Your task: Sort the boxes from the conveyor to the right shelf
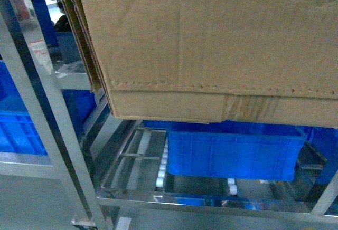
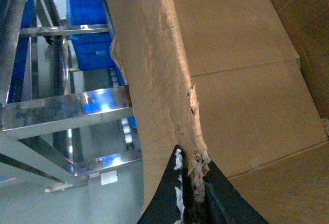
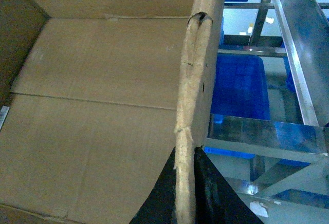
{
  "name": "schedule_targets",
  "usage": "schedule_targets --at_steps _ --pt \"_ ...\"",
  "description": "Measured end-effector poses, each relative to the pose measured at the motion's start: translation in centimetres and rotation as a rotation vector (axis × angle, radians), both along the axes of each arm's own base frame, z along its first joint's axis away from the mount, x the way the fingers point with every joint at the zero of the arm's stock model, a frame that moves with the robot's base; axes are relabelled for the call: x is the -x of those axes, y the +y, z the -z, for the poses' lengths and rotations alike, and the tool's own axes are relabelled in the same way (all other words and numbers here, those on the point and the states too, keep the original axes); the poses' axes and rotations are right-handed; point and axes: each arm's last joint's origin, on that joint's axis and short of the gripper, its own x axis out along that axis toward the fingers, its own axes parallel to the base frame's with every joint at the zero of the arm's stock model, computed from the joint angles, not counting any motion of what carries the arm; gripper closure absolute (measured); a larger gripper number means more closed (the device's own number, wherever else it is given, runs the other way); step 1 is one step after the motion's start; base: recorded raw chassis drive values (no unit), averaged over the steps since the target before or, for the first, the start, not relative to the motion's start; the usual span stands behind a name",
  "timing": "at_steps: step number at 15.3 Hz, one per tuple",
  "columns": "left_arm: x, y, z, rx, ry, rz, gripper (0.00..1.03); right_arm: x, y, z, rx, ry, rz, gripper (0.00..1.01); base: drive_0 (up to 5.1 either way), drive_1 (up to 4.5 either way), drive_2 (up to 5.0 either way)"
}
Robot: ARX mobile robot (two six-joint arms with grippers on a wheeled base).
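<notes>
The left gripper (image 2: pixel 198 196) has two black fingers shaped like pointy wedges, with white scuffed marks along one edge. The right gripper (image 3: pixel 186 193) is black and wedge-shaped too.

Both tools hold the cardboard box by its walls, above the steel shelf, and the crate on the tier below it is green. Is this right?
Not entirely. The crate under the cardboard box is blue, as the head view shows. The rest holds: the left tool and right tool each clamp a wall above the steel shelf.
</notes>
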Motion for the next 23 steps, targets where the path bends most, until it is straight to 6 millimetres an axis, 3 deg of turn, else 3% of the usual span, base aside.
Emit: schedule_targets --at_steps 6,8,10,13,21,23 --pt "0.1 0.2 -0.1 -0.003 -0.004 -0.007 1.01 0.1 0.2 -0.1 0.0 -0.003 -0.005 0.97 0.0 4.15 -4.2" --pt "-0.1 0.3 0.0 -0.007 0.0 -0.007 1.01 0.0 0.2 0.1 0.001 0.003 -0.004 0.97 0.0 0.0 0.0" --pt "-3.8 -0.6 -1.6 -0.014 0.004 -0.008 1.01 -3.7 0.1 -1.0 -0.01 0.042 -0.023 0.97 0.0 0.0 0.0" --pt "-6.3 -1.0 -1.9 -0.003 0.008 -0.012 1.01 -6.4 0.0 -1.2 -0.014 0.037 -0.033 0.97 0.0 0.0 0.0" --pt "-8.3 -1.9 -1.9 -0.016 0.016 -0.012 1.01 -8.4 -0.3 -1.3 -0.01 0.054 -0.03 0.97 0.0 0.0 0.0" --pt "-9.7 -2.4 -1.8 -0.015 0.009 -0.008 1.01 -9.9 -0.6 -1.3 -0.007 0.043 -0.022 0.97 0.0 0.0 0.0"
